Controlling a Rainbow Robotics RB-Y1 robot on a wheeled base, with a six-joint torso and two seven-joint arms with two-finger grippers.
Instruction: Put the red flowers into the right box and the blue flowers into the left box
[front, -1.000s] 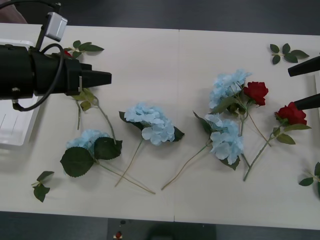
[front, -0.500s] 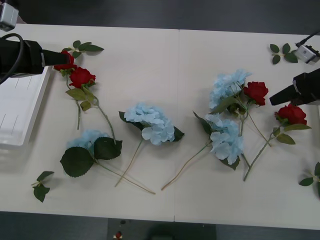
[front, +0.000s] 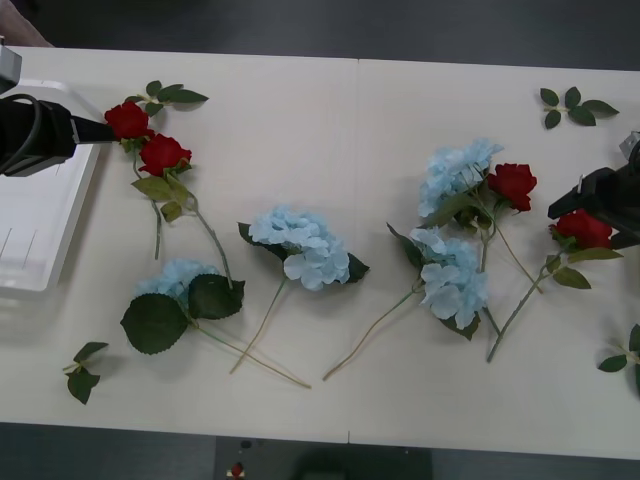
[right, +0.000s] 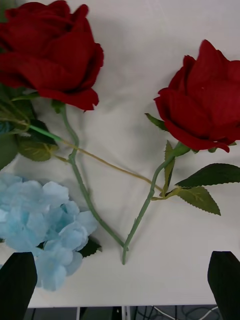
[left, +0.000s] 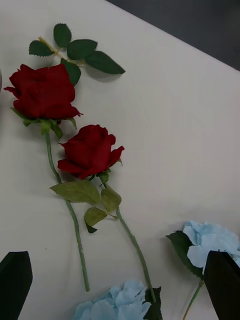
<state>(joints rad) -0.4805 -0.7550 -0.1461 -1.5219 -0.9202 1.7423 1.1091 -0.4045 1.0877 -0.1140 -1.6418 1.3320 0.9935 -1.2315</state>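
Now you are hovering the right gripper (right: 120, 280), fingers spread and empty, over two deep-red fabric roses (right: 202, 100); descend onto one thin green stem (right: 145, 210), avoiding the pale-blue hydrangea (right: 45, 225) alongside.

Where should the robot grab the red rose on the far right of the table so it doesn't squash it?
Probably the thin green stem just below the rose head, not the soft petals. The rose lies flat on the table, stem running toward the robot, so coming straight down with the open right gripper, fingers either side of the stem, looks best. Avoid the lower end, which crosses another rose's stem.
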